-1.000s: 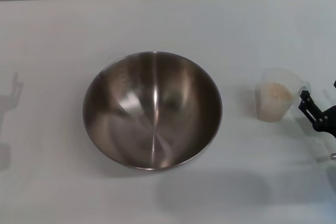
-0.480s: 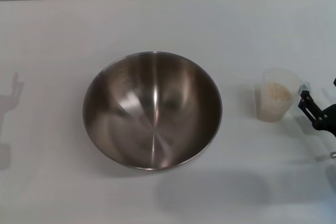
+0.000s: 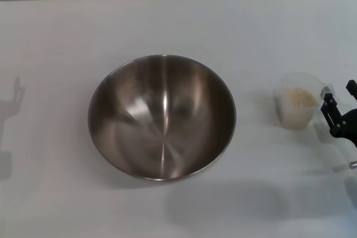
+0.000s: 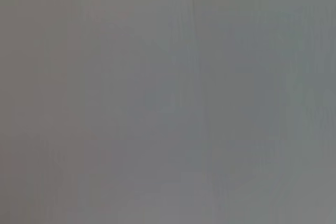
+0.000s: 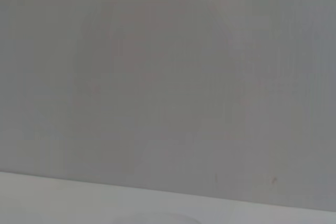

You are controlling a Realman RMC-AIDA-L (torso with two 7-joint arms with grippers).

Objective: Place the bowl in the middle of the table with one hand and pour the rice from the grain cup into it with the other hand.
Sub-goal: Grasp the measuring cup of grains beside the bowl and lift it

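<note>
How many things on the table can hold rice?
2. The big shiny bowl sits in the middle of the table, empty. The little grain cup, with rice inside, stands to its right, next to the right claw. Nothing else seems hidden.

No text, label, brand or number can be read anywhere, though the bowl has faint marks high on its inner wall that are perhaps a measuring scale, too small to read, and the grain cup shows no legible print.
</note>
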